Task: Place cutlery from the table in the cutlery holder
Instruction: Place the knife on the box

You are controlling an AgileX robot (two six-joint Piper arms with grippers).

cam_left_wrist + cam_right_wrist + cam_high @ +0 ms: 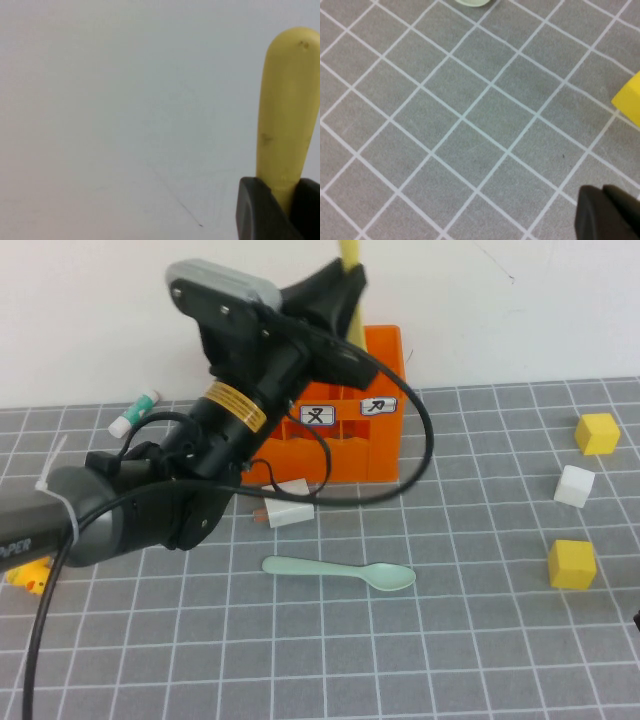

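Left gripper (345, 285) pinches yellow knife (349, 260) upright above orange cutlery holder (380, 410); mint spoon (340, 572) lies on table (480, 660) below. Right gripper (610, 215) low over table, jaws shut, empty.

Bright, even overhead light, soft short shadows under the mint-green spoon (340, 572) and yellow cubes (571, 563), no glare, pale yellow knife (286, 115) slightly soft up close
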